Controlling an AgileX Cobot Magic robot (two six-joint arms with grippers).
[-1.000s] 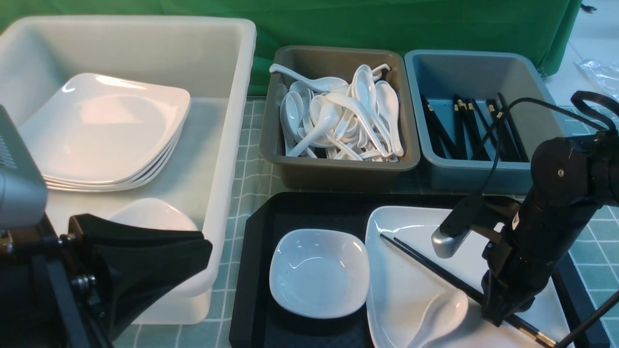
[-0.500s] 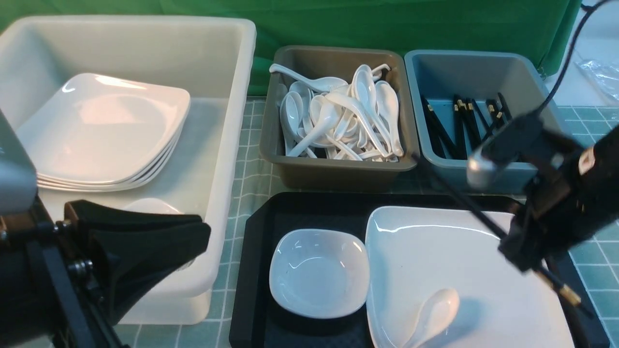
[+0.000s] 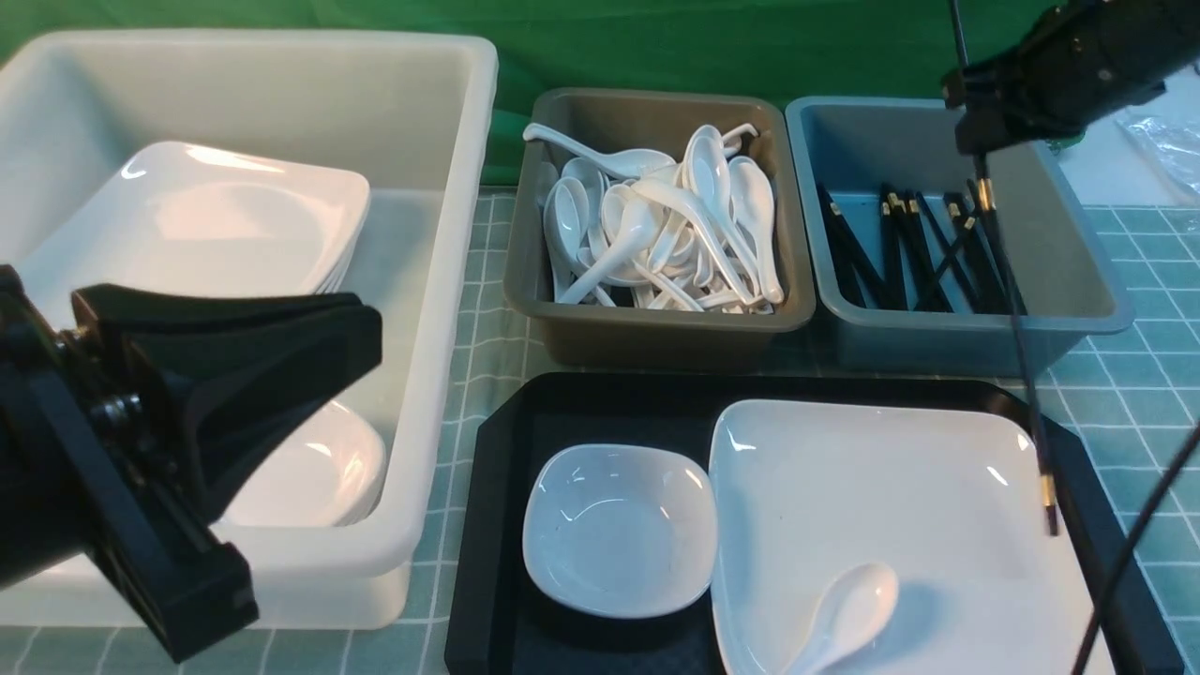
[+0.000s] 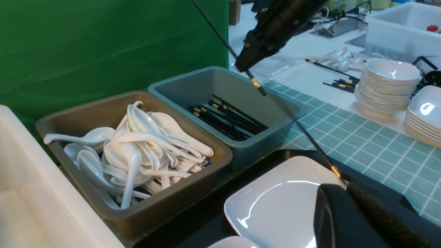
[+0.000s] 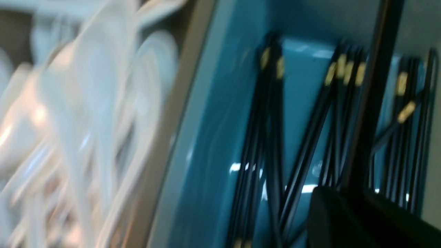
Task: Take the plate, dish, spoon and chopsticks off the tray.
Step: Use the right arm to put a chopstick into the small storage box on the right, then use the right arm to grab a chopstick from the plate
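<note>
The black tray (image 3: 497, 525) holds the small white dish (image 3: 619, 530) and the large white plate (image 3: 891, 487). The white spoon (image 3: 848, 609) lies on the plate's near part. My right gripper (image 3: 970, 141) is high over the blue-grey bin, shut on the black chopsticks (image 3: 1017, 347). They hang steeply and unevenly: one reaches down to the plate's right edge, the other (image 4: 213, 27) pokes up above the jaws. From the right wrist, a chopstick (image 5: 375, 86) runs out of the gripper (image 5: 344, 196). My left gripper (image 3: 370, 328) is shut and empty over the white tub, also in view as the left gripper (image 4: 346, 187).
A white tub (image 3: 450, 187) at left holds stacked plates (image 3: 206, 244) and dishes (image 3: 319, 469). Behind the tray stand a brown bin (image 3: 656, 328) full of spoons and a blue-grey bin (image 3: 1059, 262) with several chopsticks. Stacks of dishes (image 4: 389, 82) sit on a farther table.
My right gripper has lifted the chopsticks off the plate and carried them up and back over the blue-grey bin. My left arm has risen a little.
</note>
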